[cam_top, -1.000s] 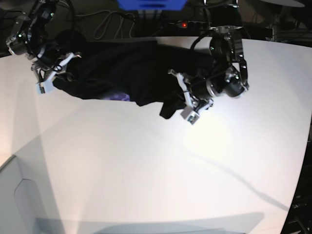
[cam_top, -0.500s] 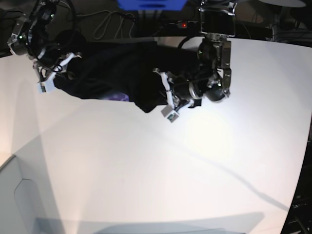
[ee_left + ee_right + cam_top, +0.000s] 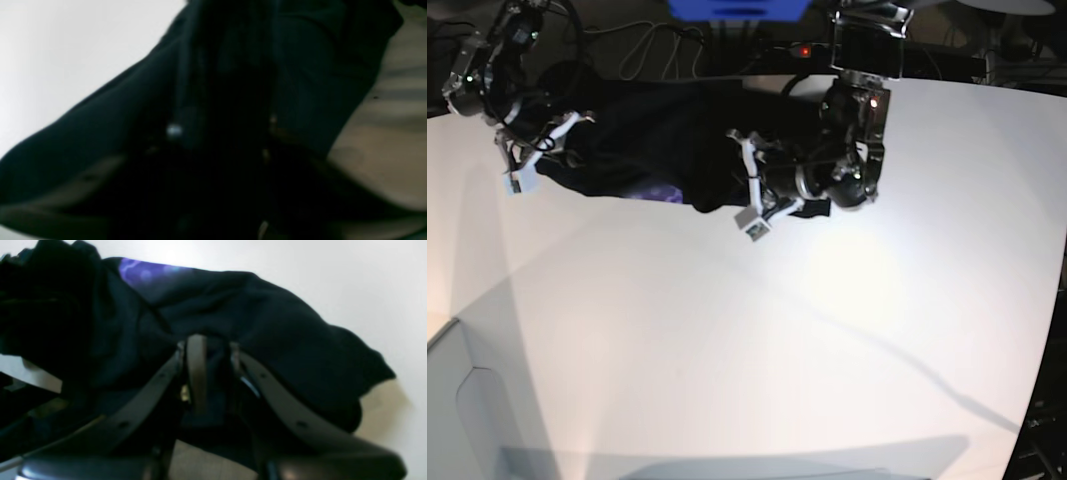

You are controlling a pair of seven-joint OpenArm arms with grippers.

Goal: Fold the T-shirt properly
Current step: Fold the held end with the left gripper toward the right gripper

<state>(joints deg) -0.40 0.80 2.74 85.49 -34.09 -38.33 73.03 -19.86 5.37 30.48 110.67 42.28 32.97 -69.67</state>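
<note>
The black T-shirt [image 3: 647, 140] lies bunched along the far side of the white table [image 3: 727, 350], with a purplish patch [image 3: 662, 192] showing at its near edge. My right gripper [image 3: 540, 150] is at the shirt's left end. In the right wrist view, this gripper [image 3: 208, 343] is slightly open over the T-shirt [image 3: 283, 340]. My left gripper [image 3: 749, 182] sits over the shirt's right half. In the left wrist view, dark blurred T-shirt fabric [image 3: 133, 116] fills the frame, and the left gripper [image 3: 223, 125] has its jaws apart.
Cables and a power strip with a red light [image 3: 802, 50] run behind the table's far edge. A blue object [image 3: 737, 8] sits at the top. A white box corner [image 3: 467, 400] stands at the lower left. The table edge curves down the right side.
My left arm has swung leftward across the shirt, drawing its right part over toward the middle. The fabric corner that hung below it now lies bunched. The right arm has held still.
</note>
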